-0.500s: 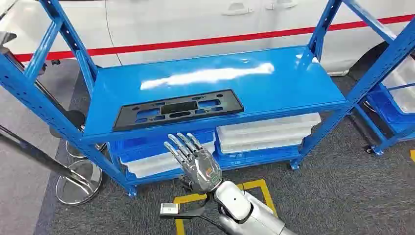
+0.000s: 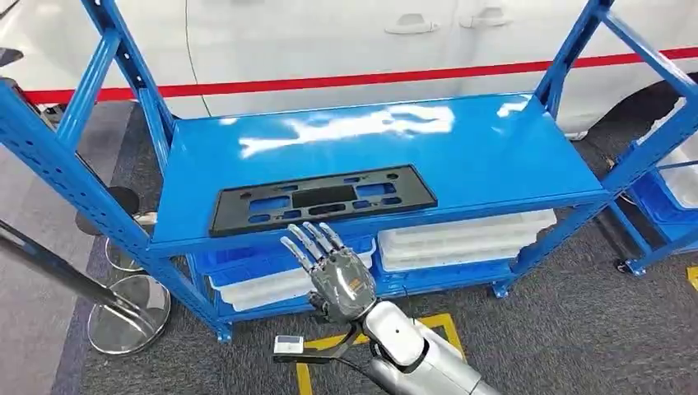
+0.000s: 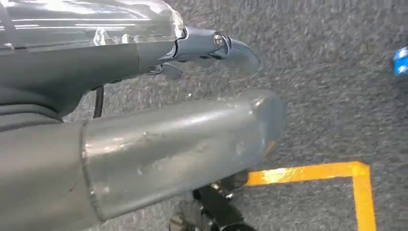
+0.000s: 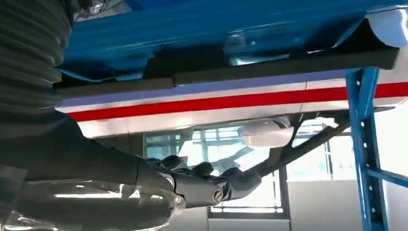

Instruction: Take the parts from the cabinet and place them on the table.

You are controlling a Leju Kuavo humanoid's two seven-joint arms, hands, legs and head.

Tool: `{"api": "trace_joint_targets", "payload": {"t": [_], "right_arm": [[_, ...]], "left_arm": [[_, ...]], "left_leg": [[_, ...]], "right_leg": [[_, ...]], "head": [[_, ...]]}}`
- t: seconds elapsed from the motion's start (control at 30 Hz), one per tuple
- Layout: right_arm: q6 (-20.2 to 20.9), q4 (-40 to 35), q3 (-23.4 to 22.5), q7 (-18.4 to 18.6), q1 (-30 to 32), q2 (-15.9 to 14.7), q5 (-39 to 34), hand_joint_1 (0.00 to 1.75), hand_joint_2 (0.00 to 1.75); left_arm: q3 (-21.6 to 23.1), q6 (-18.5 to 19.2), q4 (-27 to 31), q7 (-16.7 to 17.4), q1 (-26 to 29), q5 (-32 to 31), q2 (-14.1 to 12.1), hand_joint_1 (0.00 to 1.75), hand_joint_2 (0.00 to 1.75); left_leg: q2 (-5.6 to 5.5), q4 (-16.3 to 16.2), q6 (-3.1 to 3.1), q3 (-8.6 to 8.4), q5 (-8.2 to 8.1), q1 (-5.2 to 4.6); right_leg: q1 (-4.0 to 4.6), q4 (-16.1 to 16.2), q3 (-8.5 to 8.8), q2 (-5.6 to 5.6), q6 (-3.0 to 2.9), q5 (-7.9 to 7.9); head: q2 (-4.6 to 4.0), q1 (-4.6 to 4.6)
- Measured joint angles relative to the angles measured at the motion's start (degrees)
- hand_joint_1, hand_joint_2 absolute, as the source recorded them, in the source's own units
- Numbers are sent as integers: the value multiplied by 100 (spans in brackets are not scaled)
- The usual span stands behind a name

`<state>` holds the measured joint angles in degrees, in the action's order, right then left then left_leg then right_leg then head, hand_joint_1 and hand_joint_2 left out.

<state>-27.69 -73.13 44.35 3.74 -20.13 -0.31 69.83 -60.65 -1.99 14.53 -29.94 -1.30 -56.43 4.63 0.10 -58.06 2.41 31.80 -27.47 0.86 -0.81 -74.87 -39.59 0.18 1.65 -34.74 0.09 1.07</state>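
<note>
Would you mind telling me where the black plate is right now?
In the head view, the black plate lies flat at the front edge of the blue shelf, left of centre, just above the raised right robot hand.

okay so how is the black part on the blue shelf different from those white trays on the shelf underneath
The black part is a single flat, dark panel with cut-out openings showing blue through them; the white trays are pale, solid-looking and stacked in layers. The black part lies in the open on the upper shelf near its front edge, while the white trays sit on the lower level, partly hidden under that shelf. Both are long, low shapes lying flat in the same blue rack.
</note>
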Motion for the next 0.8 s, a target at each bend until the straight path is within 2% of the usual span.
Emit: {"api": "trace_joint_targets", "payload": {"t": [0.03, 0.07, 0.1, 0.17, 0.2, 0.23, 0.27, 0.3, 0.33, 0.37, 0.4, 0.43, 0.47, 0.5, 0.53, 0.57, 0.6, 0.63, 0.67, 0.7, 0.73, 0.77, 0.8], "right_arm": [[11, 11, -2, 0, 0, -13, -15, 0, 175], [11, 22, -11, 0, 0, -22, -35, 0, 175], [11, 24, -17, 0, -1, -28, -48, 0, 175], [11, 24, -33, 0, -10, -31, -55, 0, 175], [13, 28, -48, 2, -5, -33, -57, 0, 175], [31, 35, -55, 0, -23, -37, -61, 0, 175], [37, 31, -63, 2, -27, -37, -61, 0, 175], [48, 31, -81, 4, -26, -46, -72, 0, 175], [68, 31, -87, 9, -37, -46, -77, 0, 175], [83, 31, -94, 11, -40, -37, -83, 0, 175], [90, 37, -111, 17, -65, -50, -85, 0, 175], [98, 44, -118, 28, -98, -50, -85, 0, 175], [109, 55, -125, 28, -111, -52, -85, 0, 175], [151, 79, -131, 28, -114, -52, -79, 0, 175], [194, 109, -133, 37, -114, -61, -38, 0, 175], [238, 138, -133, 61, -122, -70, 31, 0, 175], [304, 175, -133, 101, -151, -79, 116, 0, 175], [354, 221, -133, 116, -194, -81, 184, 0, 175], [416, 267, -133, 153, -243, -85, 247, 0, 175], [481, 321, -133, 199, -282, -90, 319, 0, 175], [574, 410, -133, 242, -330, -98, 399, 0, 175], [652, 470, -133, 287, -388, -107, 466, 0, 175], [710, 529, -133, 317, -418, -118, 526, 0, 175]], "left_arm": [[0, -2, 0, 7, 0, -4, -11, 0, 0], [-2, -2, 0, 9, 8, -4, -29, 0, 0], [-2, -2, 0, 11, 14, -9, -37, 0, 0], [-2, -4, 0, 11, 9, -11, -39, 0, 0], [-2, -2, -2, 11, 12, -11, -37, 0, 0], [0, -2, -2, 11, -3, -11, -39, 0, 0], [-2, -2, 0, 15, -28, -11, -50, 0, 0], [0, -2, 0, 15, -22, -20, -59, 0, 0], [0, -4, 0, 17, -26, -37, -70, 0, 0], [0, -4, -2, 31, -33, -63, -103, 0, 0], [2, -2, -4, 31, -42, -79, -96, 0, 0], [2, -4, -4, 46, -57, -81, -101, 0, 0], [2, -2, -4, 48, -61, -87, -127, 0, 0], [2, 2, -4, 63, -53, -120, -155, 0, 0], [2, 4, -4, 66, -42, -131, -181, 0, 0], [2, -2, -4, 66, -34, -166, -197, 0, 0], [2, -20, -7, 77, -36, -195, -217, 0, 0], [4, -33, -7, 101, -44, -227, -238, 0, 0], [7, -48, -7, 118, -48, -243, -258, 0, 0], [9, -68, -9, 131, -41, -265, -269, 0, 0], [9, -89, -20, 153, -60, -289, -278, 0, 0], [11, -107, -22, 171, -75, -295, -300, 0, 0], [13, -124, -24, 188, -71, -295, -316, 0, 0]], "left_leg": [[-5, 0, 1, -51, -45, -15], [-13, 0, -2, -127, -100, -28], [-19, 1, -9, -207, -153, -46], [-18, 8, -18, -380, -274, -78], [-20, 0, -33, -428, -326, -87], [-45, 27, -78, -422, -355, -85], [-30, 62, -127, -405, -387, -80], [-23, -43, -158, -470, -322, -84], [-23, -72, -196, -510, -288, -96], [-23, -176, -203, -470, -329, -79], [-28, -483, -226, -342, -314, -67], [-28, -876, -257, -97, -392, -54], [-27, -1168, -273, 113, -535, -46], [-26, -1486, -322, 371, -779, -28], [-25, -1635, -362, 555, -955, -12], [-24, -1562, -371, 631, -935, -2], [-23, -1292, -381, 616, -753, 8], [-21, -902, -387, 544, -439, 22], [-20, -419, -387, 442, 27, 33], [-17, -87, -367, 434, 461, 39], [-5, -93, -340, 459, 220, -9], [-16, -124, -249, 434, 332, -19], [-21, -132, -204, 435, 339, -27]], "right_leg": [[2, -89, -149, 0, -9, -15], [9, 40, -199, -2, -33, 122], [24, 346, -134, -2, -69, 360], [87, 1263, 149, -3, -207, 1052], [136, 1439, 179, -9, -275, 1172], [159, 1492, 175, -15, -287, 955], [165, 1500, 206, 2, -309, 1086], [164, 1554, 246, 19, -330, 1079], [137, 1593, 329, 25, -377, 1036], [91, 1663, 445, 18, -376, 1046], [89, 1701, 537, 15, -412, 1013], [88, 1715, 578, 13, -432, 980], [88, 1715, 604, 11, -426, 959], [86, 1714, 656, 13, -425, 909], [81, 1712, 713, 18, -419, 863], [73, 1712, 774, 29, -406, 810], [61, 1706, 846, 40, -386, 756], [53, 1699, 913, 48, -364, 700], [48, 1686, 984, 48, -334, 637], [50, 1682, 982, 46, -301, 575], [63, 1632, 1016, 65, -267, 554], [69, 1623, 978, 66, -213, 517], [60, 1645, 985, 63, -181, 499]], "head": [[2, -2], [0, 0], [0, 0], [0, 0], [0, -4], [0, -4], [0, 4], [0, 4], [0, 7], [2, 4], [0, 7], [2, 0], [2, 4], [2, 0], [2, 2], [2, 2], [0, 2], [2, 2], [2, 2], [0, 4], [0, 4], [2, 4], [2, 2]]}}
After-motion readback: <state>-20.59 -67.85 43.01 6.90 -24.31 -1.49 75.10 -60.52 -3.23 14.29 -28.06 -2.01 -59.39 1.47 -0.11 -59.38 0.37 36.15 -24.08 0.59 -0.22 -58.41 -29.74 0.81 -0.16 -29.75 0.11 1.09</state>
